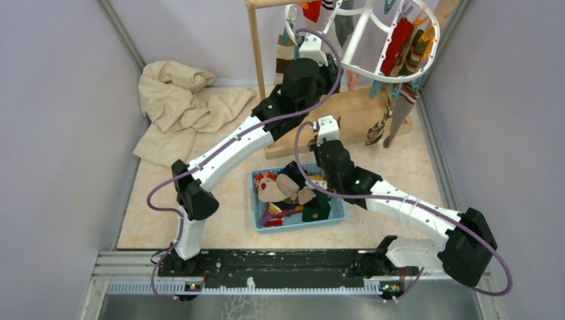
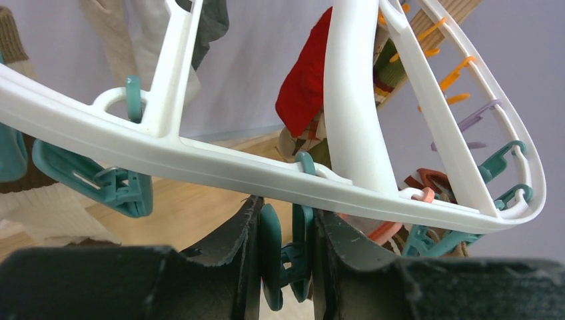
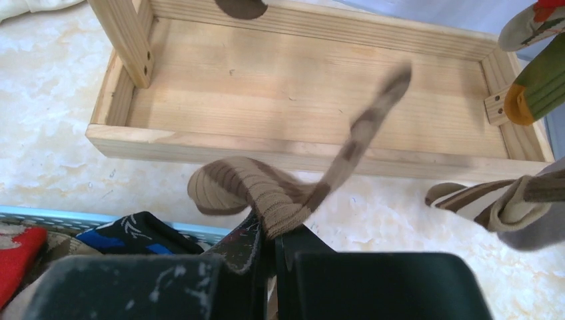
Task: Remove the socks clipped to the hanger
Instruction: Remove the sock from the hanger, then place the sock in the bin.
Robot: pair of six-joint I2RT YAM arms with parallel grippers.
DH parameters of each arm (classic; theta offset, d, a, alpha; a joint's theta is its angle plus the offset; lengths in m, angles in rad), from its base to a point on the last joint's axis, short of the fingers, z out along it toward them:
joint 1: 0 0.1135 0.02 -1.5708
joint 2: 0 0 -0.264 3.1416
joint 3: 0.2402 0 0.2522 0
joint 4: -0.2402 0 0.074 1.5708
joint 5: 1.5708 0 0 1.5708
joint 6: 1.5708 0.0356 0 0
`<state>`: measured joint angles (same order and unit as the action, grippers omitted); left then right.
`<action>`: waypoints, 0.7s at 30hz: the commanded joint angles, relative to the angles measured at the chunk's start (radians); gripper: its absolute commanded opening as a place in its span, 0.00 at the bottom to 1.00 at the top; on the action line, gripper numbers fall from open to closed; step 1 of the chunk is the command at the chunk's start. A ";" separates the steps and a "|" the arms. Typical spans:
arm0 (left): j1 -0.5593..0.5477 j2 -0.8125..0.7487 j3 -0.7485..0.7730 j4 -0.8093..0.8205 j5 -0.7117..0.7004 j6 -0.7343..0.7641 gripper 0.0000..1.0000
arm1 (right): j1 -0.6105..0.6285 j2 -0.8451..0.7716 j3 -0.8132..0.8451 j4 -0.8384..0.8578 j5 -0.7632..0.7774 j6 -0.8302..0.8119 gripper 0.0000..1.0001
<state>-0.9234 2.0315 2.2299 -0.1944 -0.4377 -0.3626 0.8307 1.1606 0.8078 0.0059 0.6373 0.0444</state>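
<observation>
The white oval hanger hangs from the wooden rack at the back right, with several socks clipped to it: a red one and striped ones. My left gripper reaches up under the hanger's ring. Its fingers press both handles of a teal clip. A red sock hangs behind the ring. My right gripper is shut on the cuff of a brown striped sock, which trails loose above the floor just beyond the basket.
A blue basket holding several loose socks sits between the arms. The wooden rack base and its post stand behind it. A crumpled beige cloth lies at the back left. Grey walls close both sides.
</observation>
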 commanded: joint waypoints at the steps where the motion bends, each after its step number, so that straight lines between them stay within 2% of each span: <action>1: 0.006 -0.002 0.033 0.016 -0.003 0.027 0.09 | 0.024 -0.056 0.018 0.005 0.021 0.011 0.00; 9: 0.018 -0.046 -0.025 0.025 0.031 0.034 0.13 | 0.038 -0.192 -0.007 -0.085 -0.076 0.083 0.00; 11: 0.018 -0.071 -0.065 0.032 0.038 0.034 0.22 | 0.040 -0.221 -0.016 -0.123 -0.105 0.113 0.00; 15: 0.018 -0.134 -0.169 0.053 0.048 0.036 0.55 | 0.042 -0.250 -0.041 -0.191 -0.182 0.183 0.00; 17: 0.018 -0.158 -0.210 0.048 0.054 0.037 0.67 | 0.043 -0.247 -0.058 -0.209 -0.226 0.208 0.00; 19: 0.018 -0.191 -0.264 0.058 0.066 0.040 0.74 | 0.045 -0.239 -0.078 -0.212 -0.260 0.230 0.00; 21: 0.018 -0.232 -0.324 0.074 0.073 0.039 0.77 | 0.044 -0.220 -0.095 -0.211 -0.287 0.249 0.00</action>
<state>-0.9070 1.8870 1.9854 -0.1551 -0.3916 -0.3355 0.8562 0.9237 0.7372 -0.1905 0.4416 0.2222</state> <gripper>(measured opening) 0.748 0.017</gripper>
